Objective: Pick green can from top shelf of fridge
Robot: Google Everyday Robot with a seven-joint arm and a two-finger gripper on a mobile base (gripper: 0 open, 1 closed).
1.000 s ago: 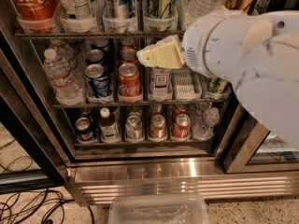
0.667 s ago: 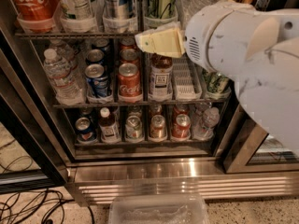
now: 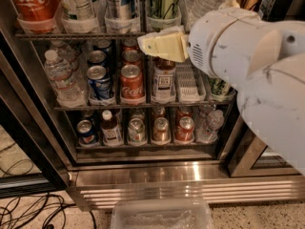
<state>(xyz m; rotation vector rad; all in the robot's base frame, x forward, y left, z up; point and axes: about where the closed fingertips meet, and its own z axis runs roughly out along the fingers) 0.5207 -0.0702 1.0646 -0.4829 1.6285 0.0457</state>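
End effector (image 3: 148, 45) hovers just below the green can (image 3: 164, 1) on the top shelf (image 3: 71, 34).

green can (image 3: 163, 1): 12 o'clock, upper part cut off by the top edge.
gripper (image 3: 162, 46): just below the can.
top shelf (image 3: 71, 34): right stretch, 1 o'clock, hidden behind the arm (image 3: 248, 66).
plastic tub (image 3: 162, 216): 6 o'clock, cut by the bottom edge.

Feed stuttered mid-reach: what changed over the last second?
The hand rose slightly, up to the front edge of the top shelf, just below the green can. It has taken nothing. The green can and the other drinks stayed put.
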